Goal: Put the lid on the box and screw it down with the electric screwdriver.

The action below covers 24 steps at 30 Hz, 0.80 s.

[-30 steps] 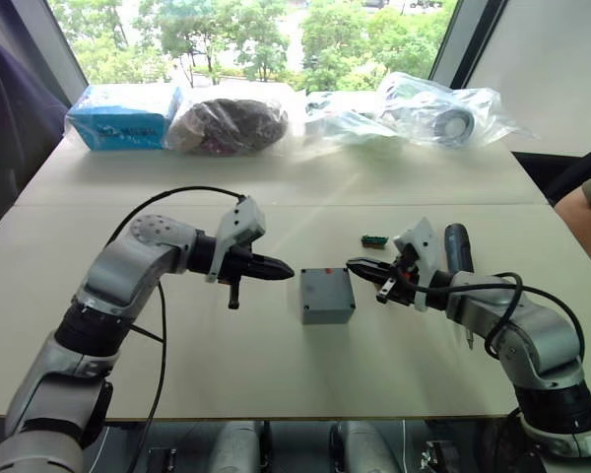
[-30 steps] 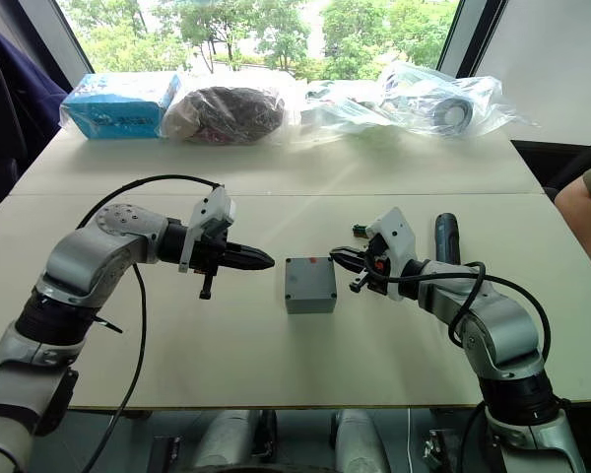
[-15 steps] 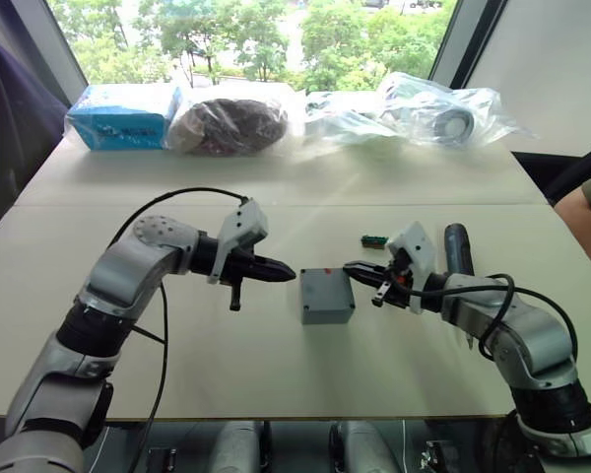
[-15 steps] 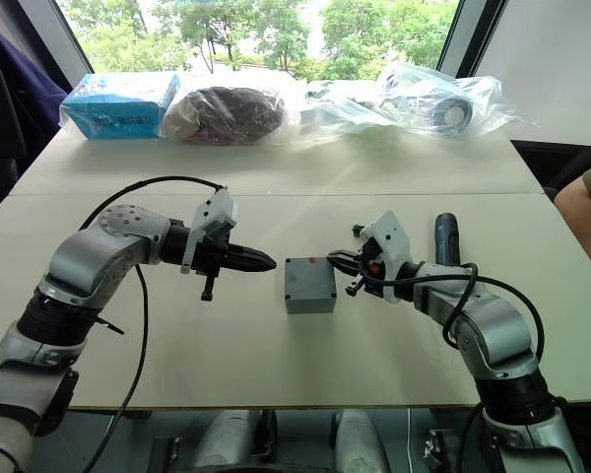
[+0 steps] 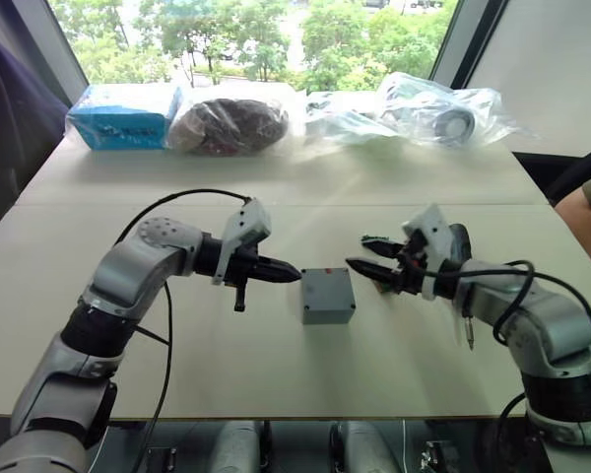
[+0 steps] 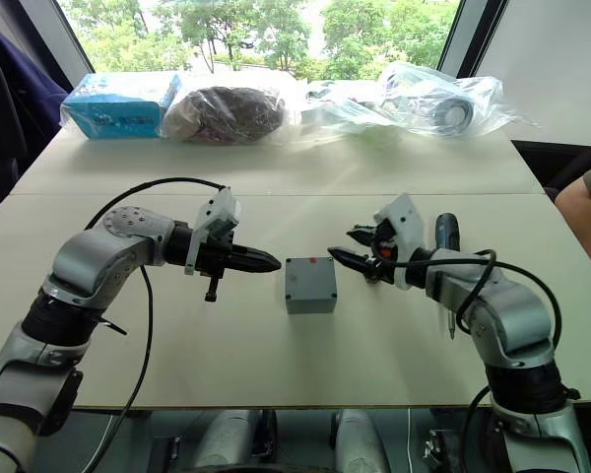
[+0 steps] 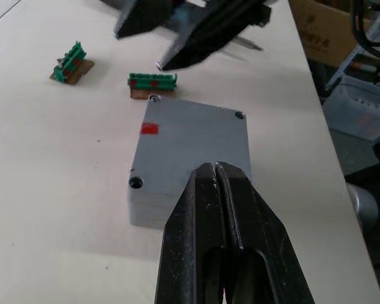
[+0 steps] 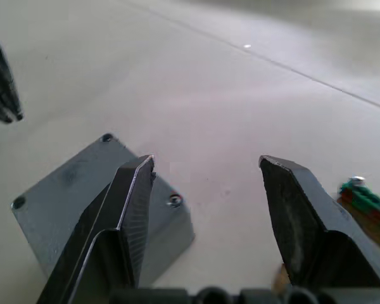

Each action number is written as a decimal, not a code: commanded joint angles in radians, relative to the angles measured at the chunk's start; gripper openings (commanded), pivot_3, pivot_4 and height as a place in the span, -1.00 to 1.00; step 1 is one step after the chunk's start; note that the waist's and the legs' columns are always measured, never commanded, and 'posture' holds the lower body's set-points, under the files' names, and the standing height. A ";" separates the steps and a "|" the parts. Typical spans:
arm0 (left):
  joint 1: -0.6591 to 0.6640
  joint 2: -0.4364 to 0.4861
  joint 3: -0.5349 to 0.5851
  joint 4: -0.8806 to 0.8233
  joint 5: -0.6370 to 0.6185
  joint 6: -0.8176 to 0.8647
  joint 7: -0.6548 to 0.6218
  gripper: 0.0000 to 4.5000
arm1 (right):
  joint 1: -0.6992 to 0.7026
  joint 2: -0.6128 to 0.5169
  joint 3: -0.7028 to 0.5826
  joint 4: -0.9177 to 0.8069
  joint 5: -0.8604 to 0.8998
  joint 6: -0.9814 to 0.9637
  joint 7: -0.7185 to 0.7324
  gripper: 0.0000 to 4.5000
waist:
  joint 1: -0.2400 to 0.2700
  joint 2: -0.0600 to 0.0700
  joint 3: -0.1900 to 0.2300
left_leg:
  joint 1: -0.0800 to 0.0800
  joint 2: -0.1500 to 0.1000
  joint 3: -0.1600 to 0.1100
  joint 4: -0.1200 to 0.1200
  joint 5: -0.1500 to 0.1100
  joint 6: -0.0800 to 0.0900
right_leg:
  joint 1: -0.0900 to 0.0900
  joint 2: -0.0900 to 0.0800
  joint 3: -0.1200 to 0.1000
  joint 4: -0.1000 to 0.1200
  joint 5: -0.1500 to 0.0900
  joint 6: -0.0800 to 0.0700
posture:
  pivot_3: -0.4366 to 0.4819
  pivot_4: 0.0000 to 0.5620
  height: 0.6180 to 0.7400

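Small grey plastic box (image 5: pixel 327 295) looks light, rigid, slick; pinch its side walls. Left gripper (image 5: pixel 294 275) closed empty, right gripper (image 8: pixel 206 170) half open.

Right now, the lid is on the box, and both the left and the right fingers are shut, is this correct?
Not fully. The lid is on the box and the left gripper is shut, but the right wrist view shows the right gripper with its fingers open.

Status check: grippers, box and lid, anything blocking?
Left gripper shut, empty, left of the box. Right gripper open, empty, on its right. Lid on the box; electric screwdriver lying behind right arm. Small green parts beside box.
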 commanded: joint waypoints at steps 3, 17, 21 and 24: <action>-0.064 -0.015 0.031 -0.038 -0.037 -0.017 -0.010 -1.00 | -0.140 -0.174 -0.196 0.059 0.124 0.333 -0.013 0.46 | -0.002 0.000 0.000 | 0.000 0.000 0.000 0.000 0.000 0.000 | 0.000 0.000 0.000 0.000 0.000 0.000 | -0.05 -0.47 1.00; -0.097 0.004 0.040 -0.057 -0.015 -0.081 -0.023 -1.00 | -0.306 -0.467 -0.047 0.402 0.083 0.582 0.036 0.97 | -0.003 0.001 0.000 | 0.000 0.000 0.001 -0.001 -0.001 0.002 | -0.001 0.000 0.001 -0.001 0.000 0.000 | -0.05 -0.47 1.00; -0.097 0.021 0.033 -0.064 -0.008 -0.093 -0.026 -1.00 | -0.334 -0.481 -0.012 0.419 0.102 0.583 0.067 0.97 | -0.004 0.001 0.000 | -0.001 0.000 0.001 -0.001 -0.001 0.002 | -0.002 0.000 0.002 -0.001 0.000 0.000 | -0.05 -0.47 1.00; -0.090 0.044 0.026 -0.066 0.016 -0.113 -0.033 -1.00 | -0.338 -0.501 0.033 0.455 0.120 0.583 0.078 0.97 | -0.004 0.001 0.000 | -0.001 0.000 0.001 -0.001 -0.001 0.002 | -0.002 0.000 0.001 -0.001 0.000 0.000 | -0.05 -0.47 1.00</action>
